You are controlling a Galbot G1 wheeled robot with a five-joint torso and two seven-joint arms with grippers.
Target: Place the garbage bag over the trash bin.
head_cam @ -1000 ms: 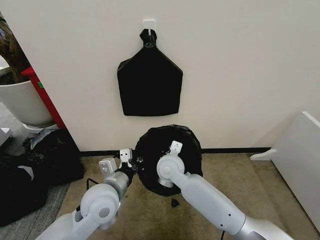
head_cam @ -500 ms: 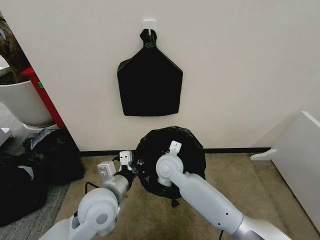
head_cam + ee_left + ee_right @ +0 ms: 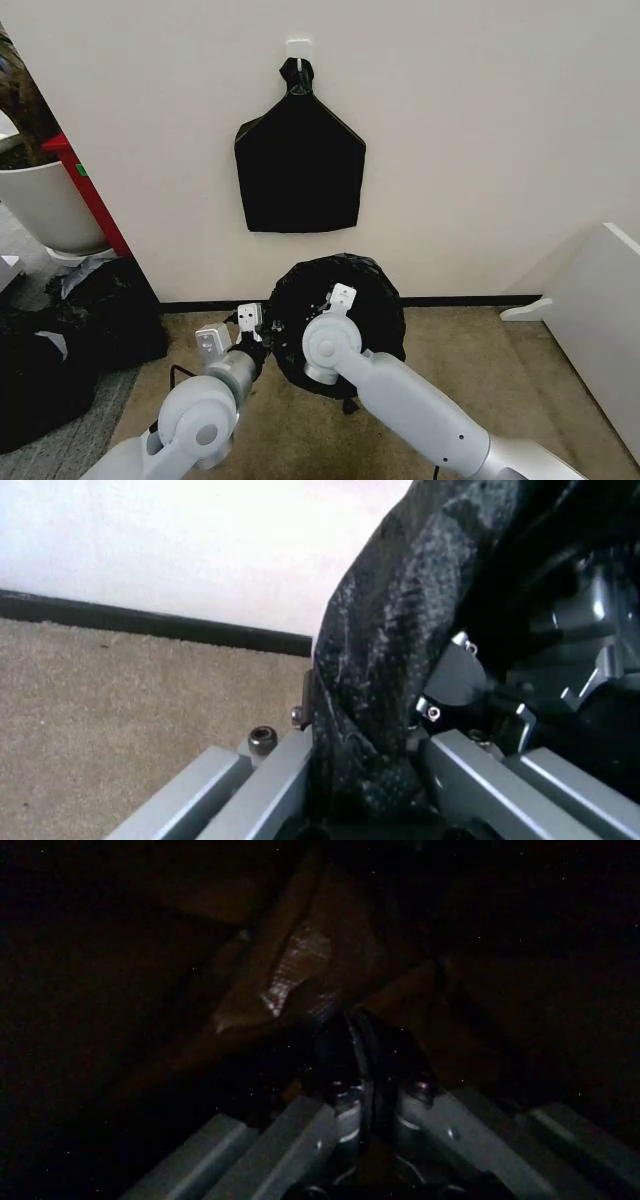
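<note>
While the garbage bag point(image 3: 345, 300) drapes a round shape on the carpet point(image 3: 470, 350) against the wall, the left gripper point(image 3: 365, 780) clamps its wrinkled film at the near-left edge and the right gripper point(image 3: 358, 1087), deep inside, pinches a fold.

Garbage bag point(image 3: 340, 300) below hung bag point(image 3: 299, 170), against wall point(image 3: 480, 130).

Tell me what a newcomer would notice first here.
The glossy black garbage bag bulging on the floor at the wall's foot, both arms reaching into it. The left gripper has its jaws clamped on the film at the bag's edge; the right gripper is inside. Above hangs a flat black bag on a hook.
</note>
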